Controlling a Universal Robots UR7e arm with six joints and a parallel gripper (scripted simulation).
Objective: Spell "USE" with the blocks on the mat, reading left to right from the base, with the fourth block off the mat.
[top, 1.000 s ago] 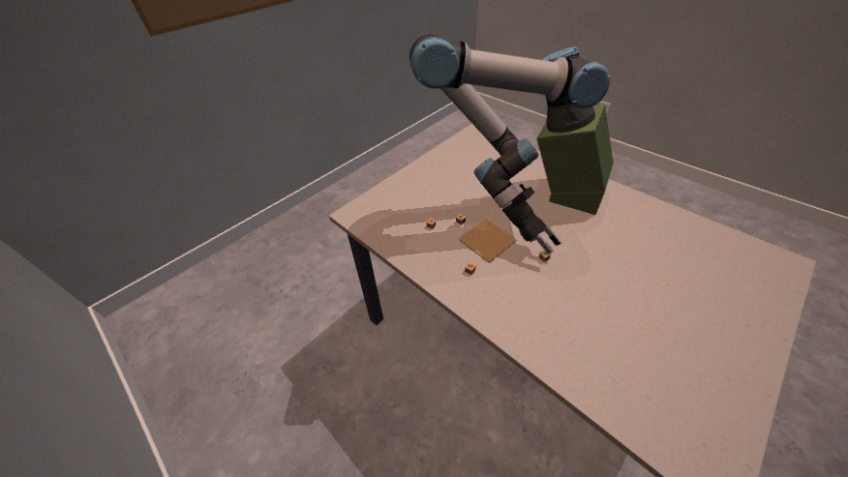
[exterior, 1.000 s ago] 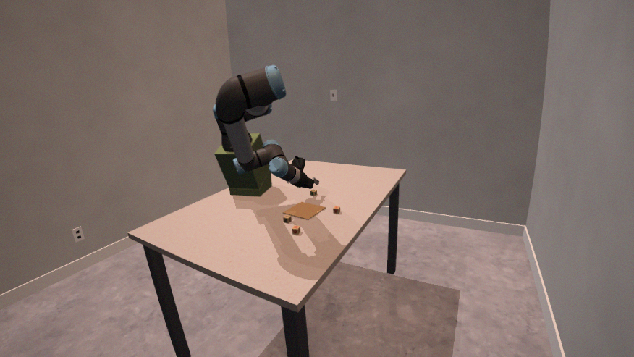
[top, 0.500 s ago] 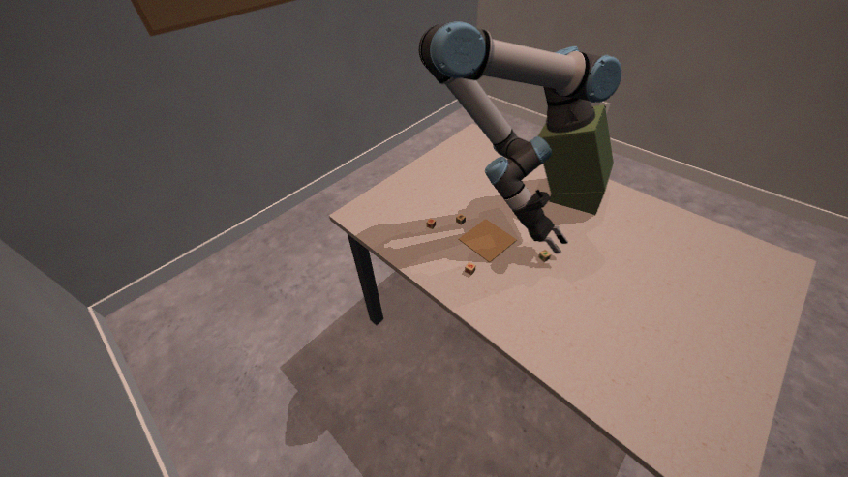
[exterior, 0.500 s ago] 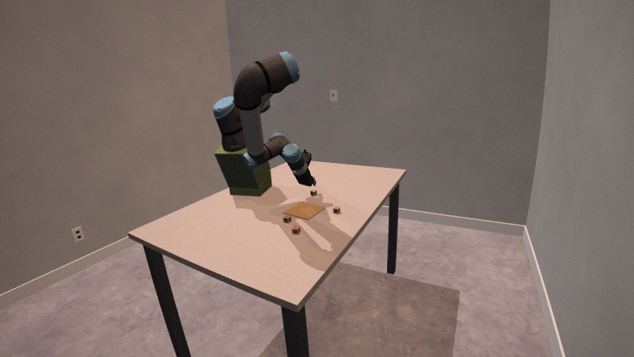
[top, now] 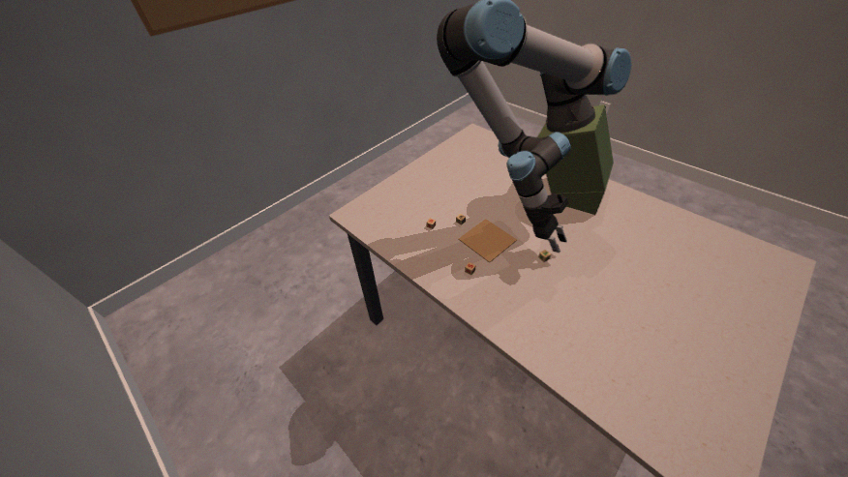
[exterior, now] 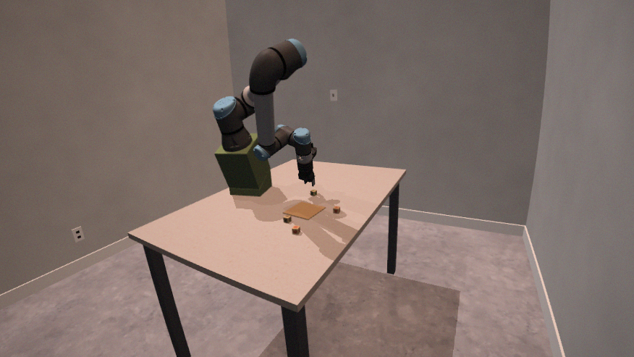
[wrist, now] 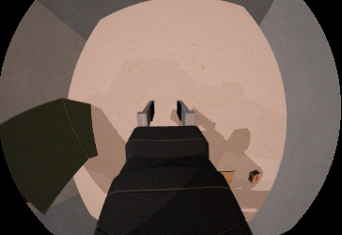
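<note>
The tan-orange mat (top: 487, 240) (exterior: 304, 210) (wrist: 228, 177) lies flat; all four blocks are off it. A block with a green mark on top (top: 544, 254) (exterior: 313, 192) stands on the table on one side of the mat. My gripper (top: 558, 240) (exterior: 310, 182) (wrist: 165, 106) is open and empty, a little above and beside this block. A block with a red mark like an S (top: 469, 268) (exterior: 336, 210) (wrist: 255, 177) lies near the mat's table-edge side. A red-marked block (top: 431, 223) (exterior: 295, 229) and a darker block (top: 461, 219) (exterior: 286, 219) lie beyond the mat. Other letters are unreadable.
The green robot pedestal (top: 578, 165) (exterior: 245, 170) (wrist: 47, 147) stands at the table's rear side. The pale table (top: 656, 296) (exterior: 210, 231) (wrist: 188, 39) carries the arm's shadows around the mat. The table's long front edge runs past the red-marked blocks.
</note>
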